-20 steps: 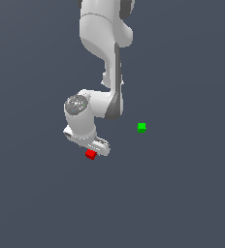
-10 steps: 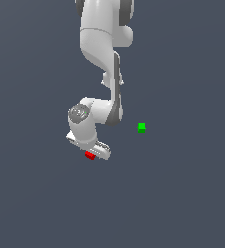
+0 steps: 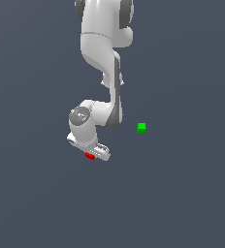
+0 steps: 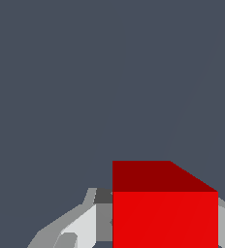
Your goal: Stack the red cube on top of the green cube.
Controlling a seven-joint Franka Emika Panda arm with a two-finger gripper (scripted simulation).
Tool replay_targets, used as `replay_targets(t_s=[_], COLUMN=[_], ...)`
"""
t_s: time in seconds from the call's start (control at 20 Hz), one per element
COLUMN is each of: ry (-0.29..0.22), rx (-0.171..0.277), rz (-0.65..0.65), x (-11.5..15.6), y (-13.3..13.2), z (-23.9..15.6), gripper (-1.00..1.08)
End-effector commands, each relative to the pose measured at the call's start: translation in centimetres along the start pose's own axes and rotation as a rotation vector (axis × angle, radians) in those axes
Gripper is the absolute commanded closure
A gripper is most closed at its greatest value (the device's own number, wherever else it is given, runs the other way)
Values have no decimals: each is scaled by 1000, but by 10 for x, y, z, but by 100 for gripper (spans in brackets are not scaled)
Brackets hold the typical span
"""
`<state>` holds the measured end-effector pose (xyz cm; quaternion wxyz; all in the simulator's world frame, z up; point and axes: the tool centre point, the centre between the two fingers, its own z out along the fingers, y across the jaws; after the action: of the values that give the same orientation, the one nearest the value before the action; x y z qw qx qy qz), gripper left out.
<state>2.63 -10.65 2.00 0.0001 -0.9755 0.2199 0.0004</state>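
Exterior view: white Panda arm [image 3: 102, 53] comes down from the top of frame, bends at the wrist, and ends low over the flat grey floor [image 3: 182, 203]. Gripper [image 3: 92, 154] sits at the bottom of the arm, w/ the red cube [image 3: 89, 156] showing just under the hand body, mostly covered by it; only a thin red sliver is visible. Green cube [image 3: 141, 128] sits alone on the floor, well apart from the gripper, toward the exterior view's right and a bit higher in frame. Nothing touches it.

Wrist view: red cube [image 4: 165, 208] fills the lower part of the pic, darker top face and bright front face both visible. Pale grey finger [image 4: 80, 230] sits right against one side of the cube, w/ a second grey piece at the opposite side, cut off by the frame edge. Jaws look narrow, closed onto the red cube from both sides, tho the far contact is barely in view, so that side is prob. touching rather than clearly so. Can't tell from either view whether the cube is resting on the floor or lifted off it. Green cube is not in the wrist view.
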Motion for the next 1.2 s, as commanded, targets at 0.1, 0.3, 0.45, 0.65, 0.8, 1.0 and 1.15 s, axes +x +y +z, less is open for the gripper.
replay_targets(t_s=[0.1, 0.3, 0.45, 0.65, 0.8, 1.0, 1.15], ry=[1, 0, 0, 0, 0, 0, 0], rx=[0, 0, 0, 0, 0, 0, 0], rz=[0, 0, 0, 0, 0, 0, 0], x=[0, 0, 0, -1, -1, -1, -1], y=[0, 0, 0, 0, 0, 1, 1], z=[0, 0, -5, -19, -38, -67, -84], gripper=[108, 108, 108, 108, 108, 108, 108])
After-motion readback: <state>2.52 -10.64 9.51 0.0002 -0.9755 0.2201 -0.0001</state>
